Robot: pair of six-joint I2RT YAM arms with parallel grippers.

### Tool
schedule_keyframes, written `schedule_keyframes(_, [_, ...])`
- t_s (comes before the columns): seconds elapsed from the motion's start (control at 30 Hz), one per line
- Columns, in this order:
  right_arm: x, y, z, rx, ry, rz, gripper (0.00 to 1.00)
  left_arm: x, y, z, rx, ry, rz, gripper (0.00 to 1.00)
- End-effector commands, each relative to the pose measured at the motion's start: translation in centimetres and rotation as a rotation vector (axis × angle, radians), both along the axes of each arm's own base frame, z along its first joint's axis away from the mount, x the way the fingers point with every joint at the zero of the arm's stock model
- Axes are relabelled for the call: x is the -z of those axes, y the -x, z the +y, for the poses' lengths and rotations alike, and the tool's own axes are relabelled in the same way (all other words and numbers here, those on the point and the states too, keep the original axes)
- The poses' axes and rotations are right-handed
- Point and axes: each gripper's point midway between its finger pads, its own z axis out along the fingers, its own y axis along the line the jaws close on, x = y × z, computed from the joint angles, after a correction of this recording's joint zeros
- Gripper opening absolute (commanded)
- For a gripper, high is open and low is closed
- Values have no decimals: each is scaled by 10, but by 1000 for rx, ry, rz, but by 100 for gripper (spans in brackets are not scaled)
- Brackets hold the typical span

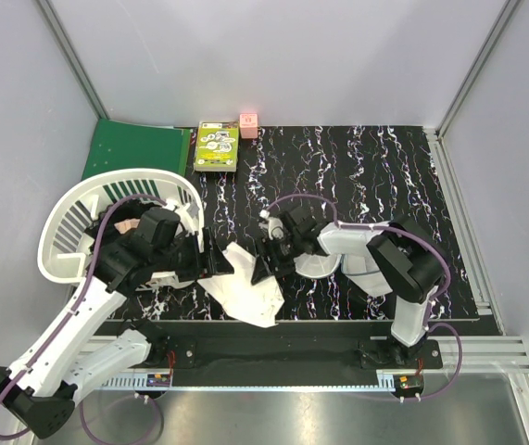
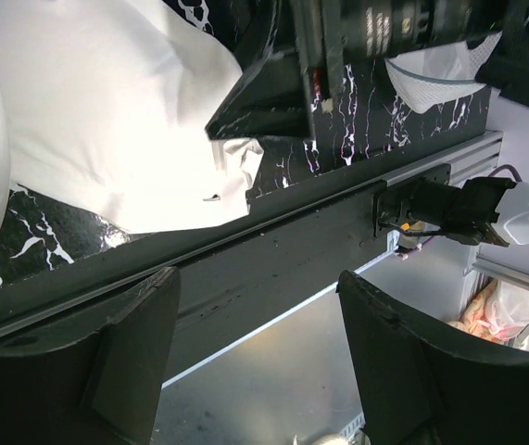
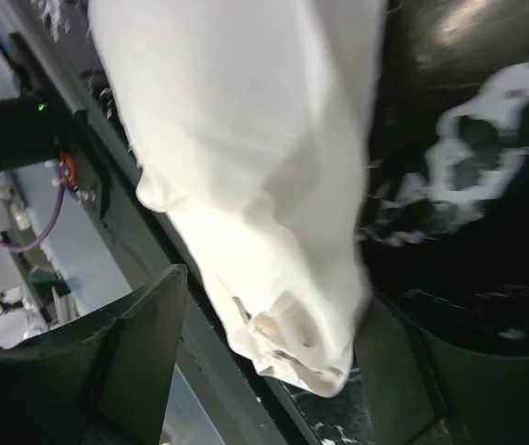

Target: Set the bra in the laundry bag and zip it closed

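two wide, empty grippers, left gripper (image 1: 216,262) and right gripper (image 1: 266,258), flank one cloth (image 1: 245,295) at the table's (image 1: 366,176) near edge, one bag (image 1: 315,266) half under the right arm (image 1: 403,269).

The gap between the left fingers (image 1: 219,263) and the right fingers (image 1: 266,271) is filled by a white cloth (image 1: 245,295) at the front edge of the surface (image 1: 384,176), the left side is taken up by a white slatted basket (image 1: 60,221), and open room is left at the back right.
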Motion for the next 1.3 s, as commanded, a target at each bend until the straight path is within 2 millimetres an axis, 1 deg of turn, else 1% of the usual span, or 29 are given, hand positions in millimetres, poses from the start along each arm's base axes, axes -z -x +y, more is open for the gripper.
schedule_keyframes(0.0, [3,13,10,-1,-56,-41,73,-7,-2,-5,19,38,-26,72])
schedule_keyframes(0.03, [8,19,6,2,-53,-32,71,-4,-1,-5,16,32,-20,73])
schedule_keyframes(0.1, [-2,17,11,16,-115,-63,60,-1,0,-5,23,32,-12,72])
schedule_keyframes(0.13, [2,22,6,22,-117,-54,55,2,1,-5,26,29,-5,72])
schedule_keyframes(0.17, [-5,19,10,24,-161,-87,49,2,2,-5,28,31,-6,71])
schedule_keyframes(0.2, [-6,21,10,37,-171,-79,37,2,2,-5,29,31,-4,71])
schedule_keyframes(0.23, [-3,24,6,49,-169,-75,28,2,3,-5,30,34,-3,71])
schedule_keyframes(0.27, [-13,20,10,58,-208,-106,21,1,4,-5,29,40,-3,71])
schedule_keyframes(0.3, [-17,21,10,77,-222,-92,6,0,5,-6,32,45,-6,71])
schedule_keyframes(0.33, [-18,23,8,89,-227,-80,0,-1,6,-6,35,48,-7,71])
schedule_keyframes(0.4, [-37,27,9,125,-272,-43,0,-4,7,-7,42,57,-19,72])
schedule_keyframes(0.43, [-41,33,5,136,-277,-16,0,-5,10,-8,54,58,-25,72])
schedule_keyframes(0.47, [-58,37,3,147,-302,-11,0,-6,10,-9,56,59,-35,73])
schedule_keyframes(0.5, [-65,42,0,171,-305,38,0,-6,11,-8,54,59,-48,73])
schedule_keyframes(0.53, [-72,48,-4,174,-308,58,0,-6,12,-8,54,62,-55,73])
schedule_keyframes(0.57, [-87,56,-10,180,-314,71,0,-7,11,-9,54,73,-68,73])
schedule_keyframes(0.67, [-114,77,-27,192,-320,125,0,-10,13,-13,52,121,-88,73])
schedule_keyframes(0.73, [-123,91,-37,181,-316,149,0,-12,15,-18,55,161,-95,73])
schedule_keyframes(0.77, [-136,99,-44,184,-335,162,0,-12,16,-19,57,172,-95,73])
schedule_keyframes(0.83, [-145,116,-53,166,-340,231,0,-18,19,-23,73,198,-92,73])
schedule_keyframes(0.87, [-155,124,-58,177,-349,270,0,-19,20,-25,80,202,-90,73])
schedule_keyframes(0.97, [-168,137,-67,186,-345,332,0,-28,23,-30,113,218,-90,74])
schedule_keyframes(1.0, [-168,138,-68,184,-333,346,0,-28,24,-32,124,217,-83,74])
schedule_keyframes(1.07, [-159,130,-65,185,-286,366,0,-24,21,-36,139,196,-66,75])
schedule_keyframes(1.13, [-148,109,-59,201,-249,400,0,-17,17,-39,134,171,-45,75])
schedule_keyframes(1.17, [-144,101,-57,186,-244,394,0,-7,12,-40,123,139,-16,75])
schedule_keyframes(1.2, [-150,85,-53,189,-260,370,0,-3,9,-41,115,126,-4,74])
schedule_keyframes(1.23, [-134,73,-48,199,-219,404,0,1,7,-42,100,121,14,74])
schedule_keyframes(1.27, [-128,63,-44,186,-213,388,0,5,4,-42,87,107,20,72])
